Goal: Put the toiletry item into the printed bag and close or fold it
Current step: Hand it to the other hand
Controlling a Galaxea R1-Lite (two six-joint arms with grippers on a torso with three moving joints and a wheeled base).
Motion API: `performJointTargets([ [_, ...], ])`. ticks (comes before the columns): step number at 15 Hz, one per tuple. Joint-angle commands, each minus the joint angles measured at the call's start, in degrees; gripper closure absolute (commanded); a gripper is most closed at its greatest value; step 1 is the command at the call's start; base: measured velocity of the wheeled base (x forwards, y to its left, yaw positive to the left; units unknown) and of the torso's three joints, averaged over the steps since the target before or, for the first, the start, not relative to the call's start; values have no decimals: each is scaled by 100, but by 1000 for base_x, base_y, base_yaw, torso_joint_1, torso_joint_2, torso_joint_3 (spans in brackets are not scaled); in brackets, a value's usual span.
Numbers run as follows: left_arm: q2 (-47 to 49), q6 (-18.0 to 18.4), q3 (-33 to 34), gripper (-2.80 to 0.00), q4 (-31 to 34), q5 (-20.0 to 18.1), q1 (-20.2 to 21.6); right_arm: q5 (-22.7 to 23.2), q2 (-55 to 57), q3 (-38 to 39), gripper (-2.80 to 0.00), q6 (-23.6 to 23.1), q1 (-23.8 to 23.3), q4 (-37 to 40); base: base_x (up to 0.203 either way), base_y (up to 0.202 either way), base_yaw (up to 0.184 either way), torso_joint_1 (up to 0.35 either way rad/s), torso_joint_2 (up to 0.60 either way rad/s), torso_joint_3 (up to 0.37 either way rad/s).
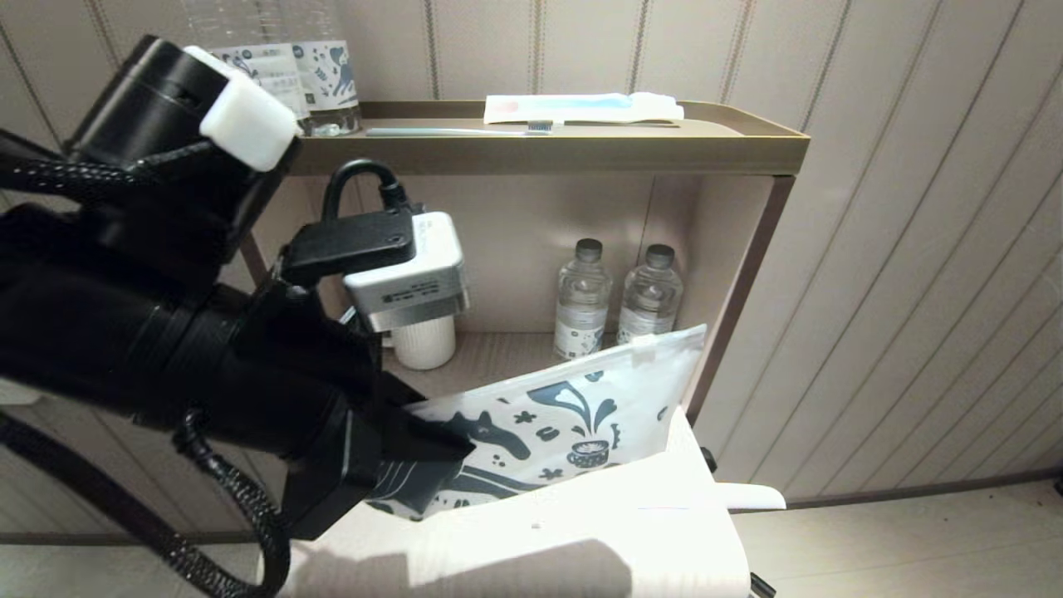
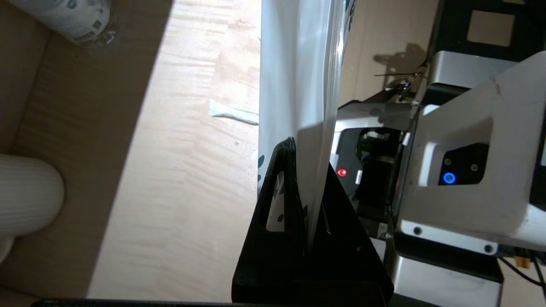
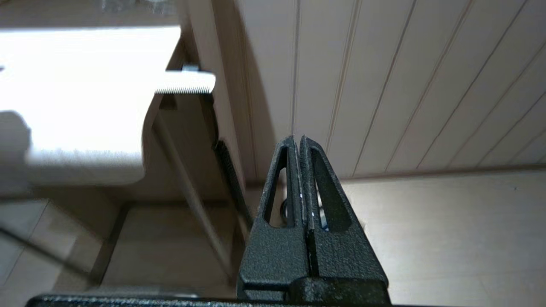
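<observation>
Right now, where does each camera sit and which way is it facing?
Head: high, looking down at the shelf unit; the left arm fills the left side.
Left wrist: behind the left gripper, shut on the printed bag, facing the shelf board.
Right wrist: behind the shut right gripper, facing wall and floor.
Shared: head and left wrist views show the bag and the white ribbed cup.

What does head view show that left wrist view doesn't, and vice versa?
Head only: the printed bag's horse and cup print, two water bottles on the lower shelf, a toothbrush and a packet on the top shelf.
Left wrist only: a small pale scrap on the shelf board.
Both: the bag, the left gripper, the ribbed white cup.
</observation>
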Motion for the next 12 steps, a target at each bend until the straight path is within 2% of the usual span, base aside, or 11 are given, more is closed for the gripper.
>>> performJointTargets([
  [1,599,76,-381,0,231,-364,76,200,393,-762,0,61,-12,187,0,0,0,0,0,0],
  [4,815,190,-343,0,323,-551,88,718,1565,-3142,0,321,218,931,0,0,0,0,0,0],
  [7,819,305,-187,0,579,-905,88,1073,3625,-5300,0,473,1119,1952,0,0,0,0,0,0],
  [10,772,529,-252,0,905,-1347,88,1282,5376,-7017,0,411,2054,3694,0,0,0,0,0,0],
  [11,741,564,-256,0,945,-1434,88,1378,5836,-7359,-280,163,2290,4315,0,0,0,0,0,0],
  [12,743,587,-247,0,937,-1458,88,1545,6198,-7582,-280,-429,2447,4885,0,0,0,0,0,0],
])
